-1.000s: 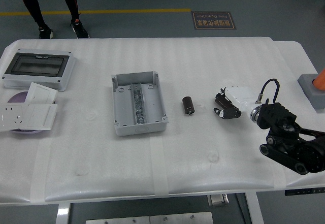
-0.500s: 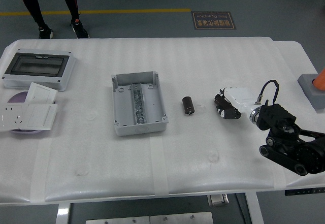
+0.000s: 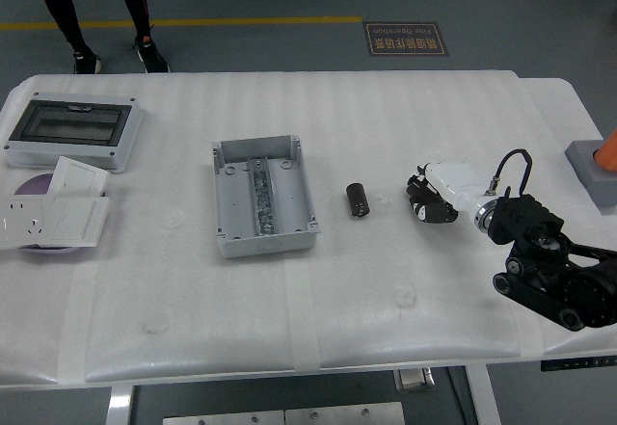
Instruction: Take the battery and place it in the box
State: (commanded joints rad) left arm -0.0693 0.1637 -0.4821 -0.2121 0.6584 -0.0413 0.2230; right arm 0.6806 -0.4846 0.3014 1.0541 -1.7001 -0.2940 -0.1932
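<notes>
**Head view: battery on the table, right hand curled beside it**

Head view takes in a white table [image 3: 386,348] covered with ribbed foam sheeting. The battery [image 3: 358,199], a short dark cylinder, lies on its side near the table's middle, just right of the open grey box [image 3: 262,195] and not touching it. The box sits with its opening upward, a metal rail running along its floor, and nothing else inside.

The right hand [image 3: 431,199] reaches in from the right edge, resting low over the table to the right of the battery, with a clear gap between them. Its white back faces up and its dark fingers [image 3: 420,205] are curled inward, clenched on nothing. The black arm [image 3: 545,261] behind it bends back toward the near right corner.

At the far left stands a grey enclosure with a dark transparent cover [image 3: 70,132]. Nearer, white socket plates [image 3: 53,213] lie stacked beside it. A grey block [image 3: 590,170] sits at the right edge. A person's legs [image 3: 96,11] stand on the floor beyond the table's far left.
</notes>
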